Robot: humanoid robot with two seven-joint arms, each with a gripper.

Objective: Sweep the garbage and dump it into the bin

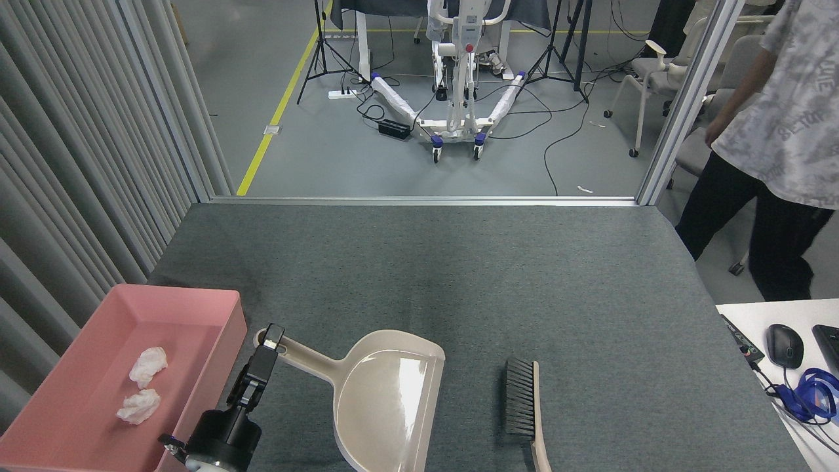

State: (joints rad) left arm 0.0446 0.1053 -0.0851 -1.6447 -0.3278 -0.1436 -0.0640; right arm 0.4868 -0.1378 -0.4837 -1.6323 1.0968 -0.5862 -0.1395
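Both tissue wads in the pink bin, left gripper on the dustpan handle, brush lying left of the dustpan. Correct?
Not quite: in the head view the brush lies to the right of the dustpan, not left. The rest holds: both tissue wads sit in the pink bin, and the left gripper is on the dustpan handle.
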